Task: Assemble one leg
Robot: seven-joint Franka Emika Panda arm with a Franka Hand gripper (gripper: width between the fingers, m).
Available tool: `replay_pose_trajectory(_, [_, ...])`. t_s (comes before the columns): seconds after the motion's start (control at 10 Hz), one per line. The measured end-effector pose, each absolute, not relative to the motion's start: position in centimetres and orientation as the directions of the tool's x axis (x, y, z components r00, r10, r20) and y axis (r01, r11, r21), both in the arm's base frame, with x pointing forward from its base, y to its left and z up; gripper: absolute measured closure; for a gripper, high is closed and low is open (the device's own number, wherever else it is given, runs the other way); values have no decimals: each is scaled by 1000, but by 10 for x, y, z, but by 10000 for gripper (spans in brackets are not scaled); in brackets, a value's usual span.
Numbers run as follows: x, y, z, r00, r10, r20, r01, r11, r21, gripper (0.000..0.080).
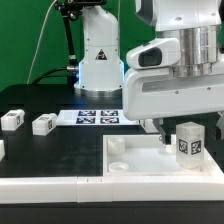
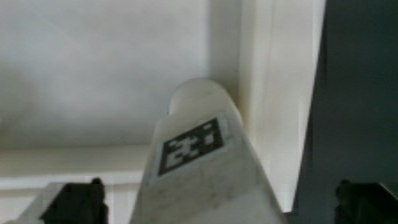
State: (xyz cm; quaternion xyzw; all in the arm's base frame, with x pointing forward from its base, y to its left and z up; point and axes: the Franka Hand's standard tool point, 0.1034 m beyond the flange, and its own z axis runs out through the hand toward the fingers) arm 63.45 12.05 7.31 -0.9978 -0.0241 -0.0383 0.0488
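We log: small white stubby plastic leg (image 1: pixel 188 142), tagged, upright at a corner of the large white square tray (image 1: pixel 130 163). The hand (image 2: pixel 221 203) is released, its fingers straddling the leg without contact.

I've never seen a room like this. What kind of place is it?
Probably a robot lab: a white robot arm works at a black table, a marker board of square tags lies there, and a green curtain hangs behind.

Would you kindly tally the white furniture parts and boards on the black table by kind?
Small white stubby plastic legs with marker tags, clearly seen: 3
Large white square tray-like piece: 1
Thin flat white marker board: 1
Total: 5
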Motion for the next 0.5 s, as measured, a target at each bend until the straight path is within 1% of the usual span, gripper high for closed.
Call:
replay_pose_trajectory(0.2, [635,120,73,965,245,98,252,-965,-69,151])
replay_pose_trajectory(0.4, [635,119,73,957,270,102,278,-958,-67,151])
replay_pose_trajectory(0.5, [635,120,73,957,270,102,277,-958,-67,241])
